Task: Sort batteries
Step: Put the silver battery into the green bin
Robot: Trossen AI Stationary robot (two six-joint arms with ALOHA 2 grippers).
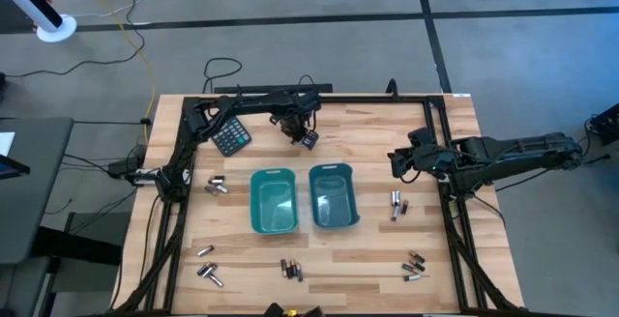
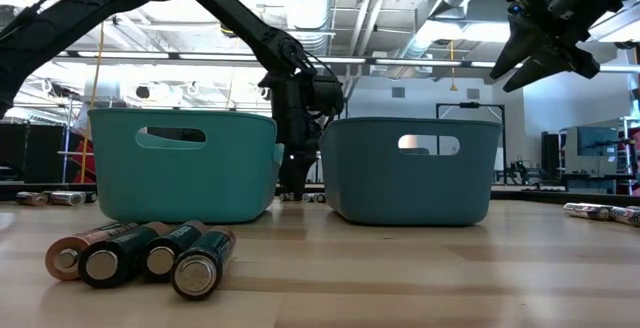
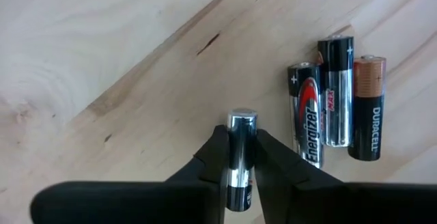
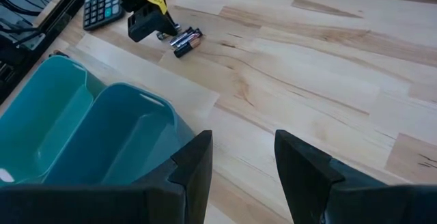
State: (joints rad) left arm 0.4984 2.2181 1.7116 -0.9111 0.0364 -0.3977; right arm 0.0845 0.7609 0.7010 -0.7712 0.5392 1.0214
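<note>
Wooden table (image 1: 377,259), two teal bins at centre: left bin (image 1: 273,201), right bin (image 1: 334,197), side by side, nearly touching. Black calculator (image 1: 231,136) at the far-left corner of the work area.

Left arm reaching across the far edge, left gripper (image 1: 308,138) down at table level just behind the right bin. Right arm parked at the right edge, right gripper (image 4: 242,162) raised above the surface, fingers spread, nothing between them.

Batteries scattered in small clusters: group left of the bins (image 1: 216,187), group at front left (image 1: 207,273), group front centre (image 1: 292,270), group right of the bins (image 1: 397,204), group at front right (image 1: 414,266). One more cluster of three (image 3: 336,101) lying flat, side by side and touching, right beside the left gripper.

Held battery (image 3: 240,157): silver cell pinched between the left fingers (image 3: 217,157), long axis running straight forward along the gripper, cap end sticking out past the tips. Parallel to the three loose cells, close beside them but not touching.

Key relation for the next move: both bins lie toward the front of the table from the left gripper, right bin nearest, almost directly ahead of it; left bin one step further over. Likely needs a lift clear of the bin wall before release. Right arm further off, not involved.
</note>
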